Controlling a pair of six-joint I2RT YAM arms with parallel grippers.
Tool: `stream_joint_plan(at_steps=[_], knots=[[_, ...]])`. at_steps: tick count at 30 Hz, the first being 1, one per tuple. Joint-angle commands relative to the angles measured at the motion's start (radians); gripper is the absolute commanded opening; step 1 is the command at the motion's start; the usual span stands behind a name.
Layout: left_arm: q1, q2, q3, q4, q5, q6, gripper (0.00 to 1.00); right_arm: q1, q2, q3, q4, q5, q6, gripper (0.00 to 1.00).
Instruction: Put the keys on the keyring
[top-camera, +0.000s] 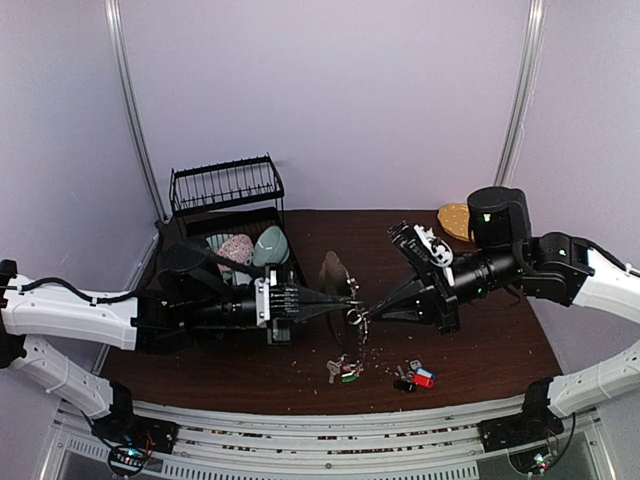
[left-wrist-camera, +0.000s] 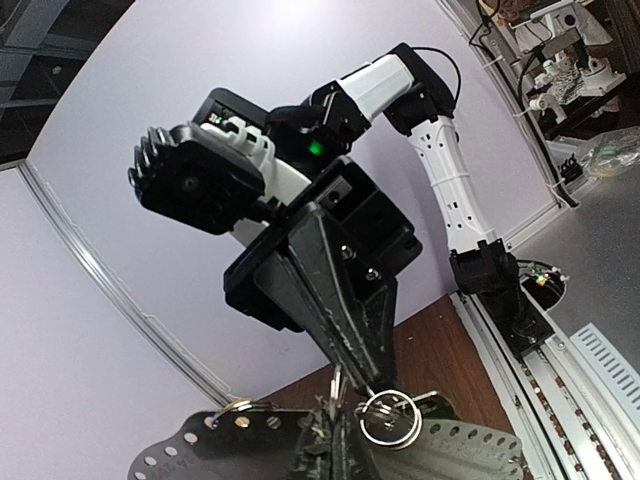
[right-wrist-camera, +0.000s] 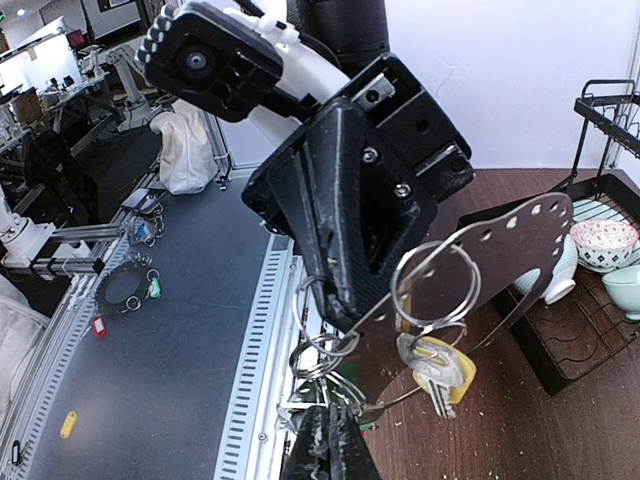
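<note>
Above the desk (top-camera: 490, 345), the left end effector (top-camera: 345, 303) and right end effector (top-camera: 372, 310) each pinched tight on the keyring (top-camera: 354, 318), a yellow-tagged key (right-wrist-camera: 440, 366) dangling.

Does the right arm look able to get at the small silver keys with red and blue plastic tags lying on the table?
Probably not yet. Nothing blocks the way down to the red- and blue-tagged keys, but the right gripper looks shut on silver wire rings in mid-air.
</note>
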Motion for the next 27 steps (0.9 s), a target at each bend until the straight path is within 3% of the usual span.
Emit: stream_joint_plan(at_steps=[1,12,27], knots=[[0.001,-0.006,0.008,0.083,-0.022,0.018,0.00,-0.024,-0.003,-0.002,0.062,-0.055,0.049,0.00],[-0.003,-0.014,0.002,0.090,-0.038,0.037,0.00,-0.044,0.014,-0.019,0.148,-0.124,0.084,0.00],[-0.006,-0.033,-0.036,0.135,-0.002,0.054,0.00,-0.082,0.014,-0.053,0.225,-0.075,0.157,0.00]])
